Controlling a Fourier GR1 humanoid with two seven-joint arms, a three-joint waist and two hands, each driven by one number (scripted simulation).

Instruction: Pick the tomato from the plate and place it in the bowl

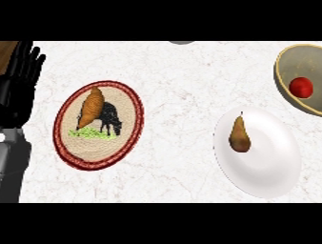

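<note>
In the head view, the red tomato [302, 87] is sitting inside the tan bowl [287, 56] at the upper right, while a brown pear [240, 135] is lying on the white plate [276, 167] just below. The left hand [19, 76] is resting at the left edge — fingers straight, pointing up, holding nothing — beside a red-rimmed decorated plate [132, 124] that is carrying a sweet potato.
</note>
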